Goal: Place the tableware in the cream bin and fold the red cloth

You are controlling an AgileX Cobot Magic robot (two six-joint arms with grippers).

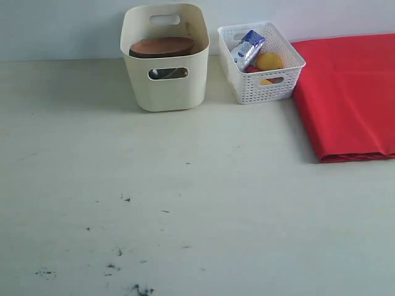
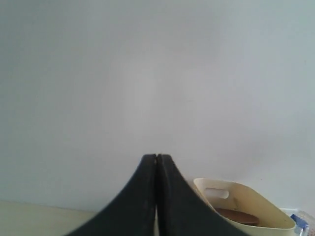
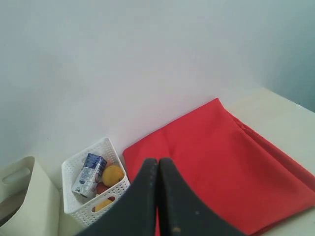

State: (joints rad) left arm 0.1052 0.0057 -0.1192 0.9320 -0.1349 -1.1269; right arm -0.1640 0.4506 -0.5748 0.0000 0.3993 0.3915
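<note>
The cream bin (image 1: 164, 92) stands at the far side of the bench (image 1: 185, 185), left of middle. The wooden plate (image 1: 162, 47) lies across its top, likely resting on other tableware below. Just to its right, the white basket (image 1: 262, 86) holds the carton (image 1: 248, 48) and lemon (image 1: 270, 60), kept separate as food. The red cloth (image 1: 349, 92) lies flat at the far right, its near edge doubled in layers, so it looks folded. The left pincer (image 2: 156, 162) and right pincer (image 3: 158, 164) are both closed and empty, apparently done.
</note>
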